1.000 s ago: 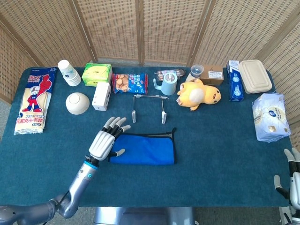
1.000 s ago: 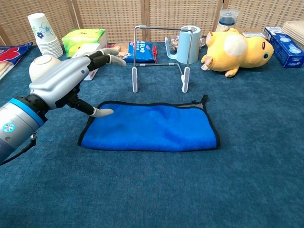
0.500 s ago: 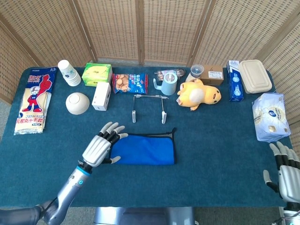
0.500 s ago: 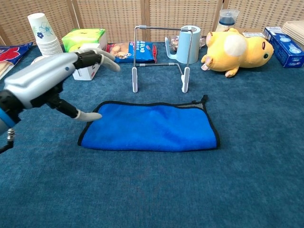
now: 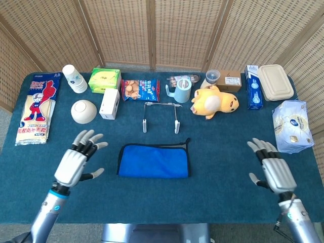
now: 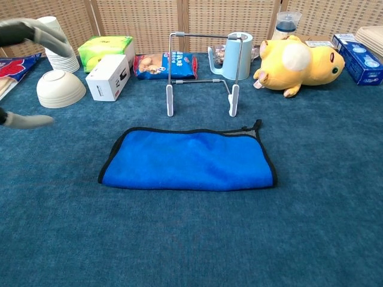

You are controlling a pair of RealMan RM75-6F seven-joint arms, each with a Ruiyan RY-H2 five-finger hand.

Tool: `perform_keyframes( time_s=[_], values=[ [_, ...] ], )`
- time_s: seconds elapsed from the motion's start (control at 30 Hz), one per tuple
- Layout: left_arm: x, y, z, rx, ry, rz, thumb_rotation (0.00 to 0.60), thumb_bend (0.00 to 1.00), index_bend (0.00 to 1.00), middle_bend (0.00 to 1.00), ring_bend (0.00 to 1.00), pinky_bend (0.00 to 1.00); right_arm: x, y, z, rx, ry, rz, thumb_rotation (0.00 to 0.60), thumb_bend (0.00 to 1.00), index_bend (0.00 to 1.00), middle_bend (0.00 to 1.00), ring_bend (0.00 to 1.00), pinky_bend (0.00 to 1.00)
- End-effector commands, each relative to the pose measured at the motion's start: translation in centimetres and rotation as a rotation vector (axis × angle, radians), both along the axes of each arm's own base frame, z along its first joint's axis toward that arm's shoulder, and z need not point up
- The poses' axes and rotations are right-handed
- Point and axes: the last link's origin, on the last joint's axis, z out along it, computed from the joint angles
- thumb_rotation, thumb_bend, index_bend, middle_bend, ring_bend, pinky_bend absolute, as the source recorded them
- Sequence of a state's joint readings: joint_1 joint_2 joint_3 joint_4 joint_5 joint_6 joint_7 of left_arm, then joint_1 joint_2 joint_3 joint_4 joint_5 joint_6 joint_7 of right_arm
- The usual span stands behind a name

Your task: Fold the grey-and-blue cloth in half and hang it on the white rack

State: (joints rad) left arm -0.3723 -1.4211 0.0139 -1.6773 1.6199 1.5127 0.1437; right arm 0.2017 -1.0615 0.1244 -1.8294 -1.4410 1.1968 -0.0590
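The blue cloth (image 5: 154, 161) (image 6: 188, 159) lies flat on the table, folded over, with a dark edge and a small loop at its far right corner. Behind it stands the white rack (image 5: 161, 116) (image 6: 201, 72) with nothing on it. My left hand (image 5: 76, 160) hovers open to the left of the cloth, fingers spread, clear of it; only its fingertips (image 6: 30, 33) show at the chest view's left edge. My right hand (image 5: 272, 168) is open well to the right of the cloth, holding nothing.
Along the back stand paper cups (image 5: 74, 78), a green tissue box (image 5: 105, 79), a white bowl (image 5: 83, 111), a white box (image 5: 109, 103), a snack bag (image 5: 140, 89), a blue mug (image 5: 182, 89) and a yellow plush toy (image 5: 213, 102). A wrapped roll pack (image 5: 290, 125) sits at the right.
My left hand has drawn back to the left, off the cloth's left edge. My right hand has moved in from the lower right corner toward the table. The cloth has not moved.
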Motion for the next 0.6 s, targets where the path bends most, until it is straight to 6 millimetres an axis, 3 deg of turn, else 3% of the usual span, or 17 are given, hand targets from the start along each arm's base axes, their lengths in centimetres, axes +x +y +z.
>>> perform_keyframes(
  time_s=[0.03,0.33,0.6],
  values=[
    [-0.6,-0.9,1.4,0.031,-0.022,0.02,0.6,0.26,0.26,0.18,0.0,0.01,1.6,-1.4,-1.6,0.06,0.003,0.05,0.6,0.26,0.04,0.0,0.0,0.0],
    [-1.8,-2.5,3.9,0.098,-0.076,0.063,0.6,0.26,0.27,0.19,0.0,0.02,6.9,-4.5,-7.5,0.216,0.043,0.204,0.6,0.23,0.04,0.0,0.0,0.0],
    [-2.4,-2.9,4.3,0.108,-0.098,0.081,0.6,0.26,0.26,0.18,0.0,0.02,9.6,-6.4,-10.6,0.247,0.071,0.257,0.6,0.22,0.0,0.0,0.0,0.0]
  ],
)
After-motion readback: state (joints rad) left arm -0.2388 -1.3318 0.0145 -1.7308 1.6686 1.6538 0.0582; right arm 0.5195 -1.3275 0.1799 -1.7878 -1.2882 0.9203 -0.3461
